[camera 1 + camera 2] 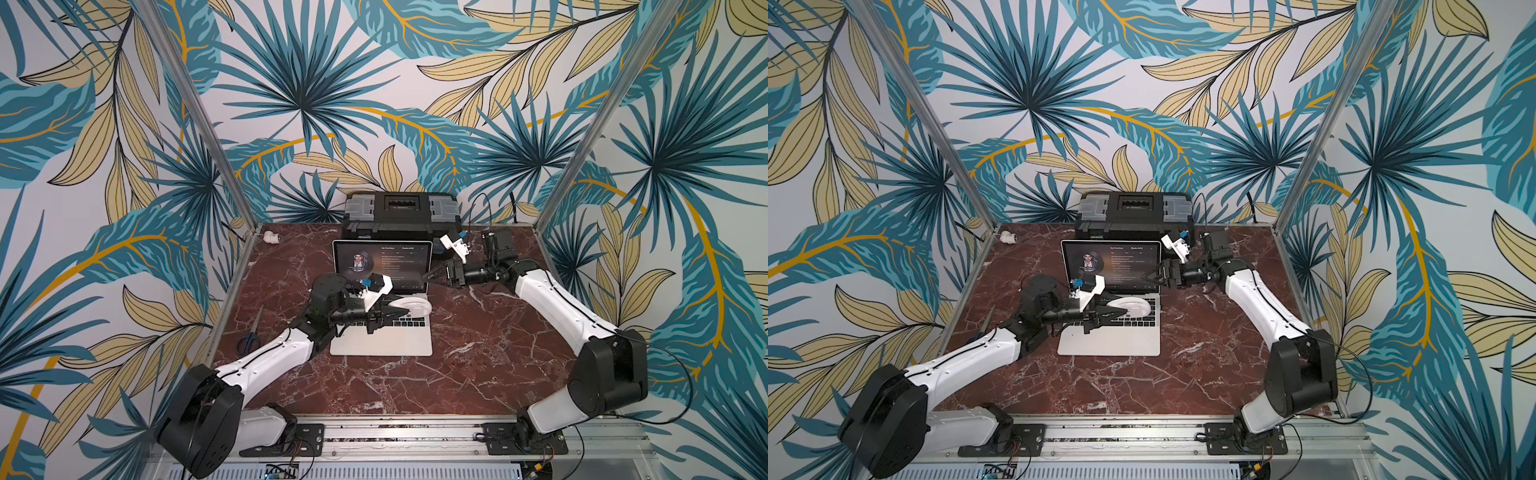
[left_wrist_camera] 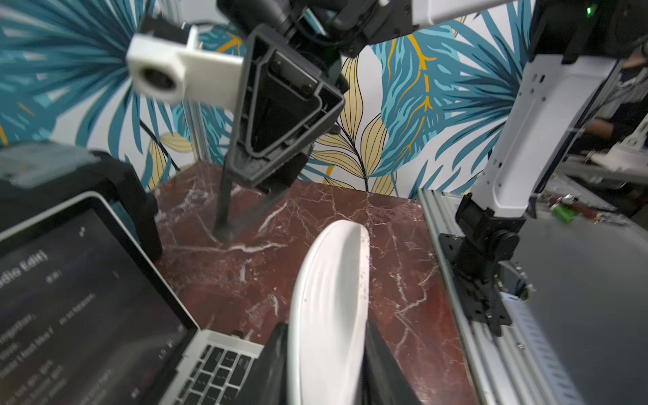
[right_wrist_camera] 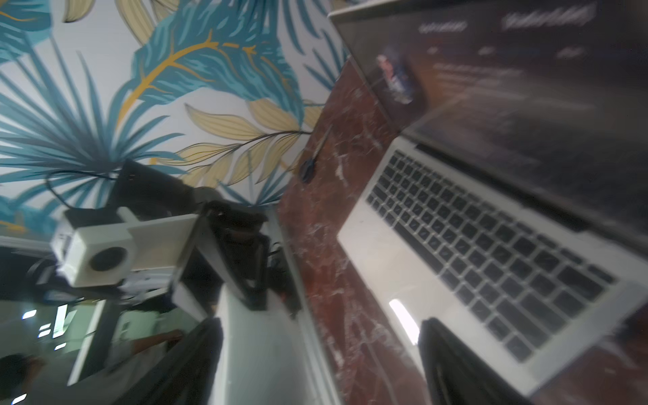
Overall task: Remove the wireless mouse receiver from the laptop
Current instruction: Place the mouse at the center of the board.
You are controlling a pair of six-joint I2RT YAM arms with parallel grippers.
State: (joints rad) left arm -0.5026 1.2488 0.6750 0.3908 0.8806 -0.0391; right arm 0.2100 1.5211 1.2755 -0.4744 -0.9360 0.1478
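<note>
The left claw [image 1: 405, 311] was clamped on the one white mouse [image 2: 329, 298], holding it over the keys of the one open laptop [image 1: 382, 340] in the middle of the table. The right claw [image 1: 428, 277] stood wide open and empty beside the screen. The screen read "Radio Edit". One black toolbox [image 1: 401, 212] sat behind.

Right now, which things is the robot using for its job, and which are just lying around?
For the job: laptop; mouse, gripped by the left gripper; right gripper, open beside the screen. The receiver is too small to spot.

Just lying about: toolbox, scissors, small white fitting.
</note>
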